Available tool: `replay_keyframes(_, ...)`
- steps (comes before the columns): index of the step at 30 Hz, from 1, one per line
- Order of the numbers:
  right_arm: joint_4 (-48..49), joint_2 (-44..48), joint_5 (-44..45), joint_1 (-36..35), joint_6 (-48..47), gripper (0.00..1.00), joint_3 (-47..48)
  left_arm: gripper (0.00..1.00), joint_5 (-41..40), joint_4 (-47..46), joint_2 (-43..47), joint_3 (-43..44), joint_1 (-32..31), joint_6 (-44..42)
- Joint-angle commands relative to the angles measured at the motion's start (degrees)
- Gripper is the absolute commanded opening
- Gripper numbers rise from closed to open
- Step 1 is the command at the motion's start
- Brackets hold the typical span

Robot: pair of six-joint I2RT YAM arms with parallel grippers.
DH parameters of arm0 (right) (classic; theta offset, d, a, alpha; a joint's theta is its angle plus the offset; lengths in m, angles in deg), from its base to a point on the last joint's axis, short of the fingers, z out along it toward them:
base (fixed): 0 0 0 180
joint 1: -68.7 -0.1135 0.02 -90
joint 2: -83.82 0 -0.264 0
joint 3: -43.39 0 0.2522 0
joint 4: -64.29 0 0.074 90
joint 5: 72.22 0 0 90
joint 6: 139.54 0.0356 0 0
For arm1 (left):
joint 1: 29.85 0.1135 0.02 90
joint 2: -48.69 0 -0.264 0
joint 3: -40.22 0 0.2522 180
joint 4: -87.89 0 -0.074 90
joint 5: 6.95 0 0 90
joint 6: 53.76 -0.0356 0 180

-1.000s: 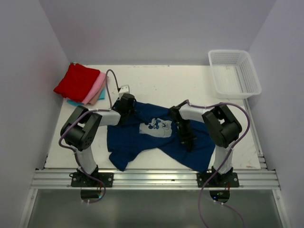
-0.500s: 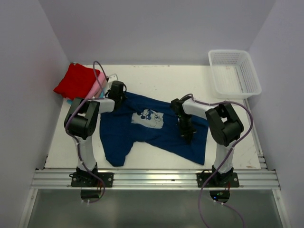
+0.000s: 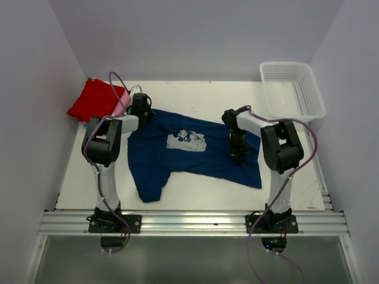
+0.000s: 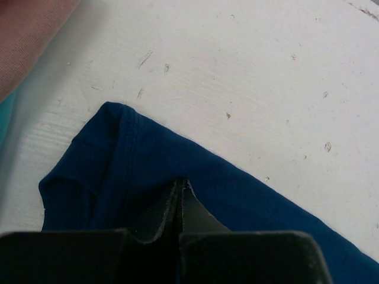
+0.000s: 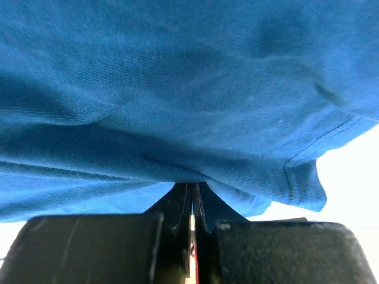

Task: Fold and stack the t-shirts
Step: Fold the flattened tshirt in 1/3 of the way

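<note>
On table [image 3: 195, 94], arms stretched forward; left hand [image 4: 180, 192], right hand [image 5: 192, 198] both clamped on navy t-shirt [image 3: 177, 161].

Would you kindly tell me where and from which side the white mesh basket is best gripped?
I would grip the white mesh basket by its near rim, from above: it sits upright and open, so that thin wall suits a pinch.
</note>
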Motion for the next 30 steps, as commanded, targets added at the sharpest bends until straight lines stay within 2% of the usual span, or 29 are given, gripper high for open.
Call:
replay_keyframes(1,8.37,5.33,1.29,0.4,-1.19,0.0,0.06,0.0,1.46,3.55,-0.37,-0.73,1.65,0.67)
replay_keyframes(3,11.46,10.18,-2.72,0.4,-1.98,0.0,-1.61,0.0,2.34,3.03,0.6,-1.51,1.73,0.85)
replay_keyframes(4,13.39,14.9,-2.41,0.4,-1.81,0.0,-2.58,0.0,2.61,3.02,0.95,-1.61,1.74,0.94)
replay_keyframes(8,14.73,19.52,3.03,0.32,-0.05,0.0,-1.45,0.0,4.27,3.02,2.79,-3.18,1.74,1.37)
replay_keyframes(12,10.52,13.73,10.85,0.58,2.93,0.0,3.65,0.0,4.81,2.15,4.38,-4.94,1.74,1.29)
replay_keyframes(16,12.52,9.77,15.43,1.37,6.53,0.0,3.75,0.0,5.07,2.85,5.09,-5.12,1.74,0.94)
replay_keyframes(22,18.23,9.33,18.34,6.19,10.58,0.0,0.23,0.0,5.07,3.37,5.97,-5.12,1.74,0.58)
replay_keyframes(30,20.88,7.23,16.94,13.48,9.62,0.0,1.1,0.0,5.68,3.29,5.53,-5.04,1.74,0.41)
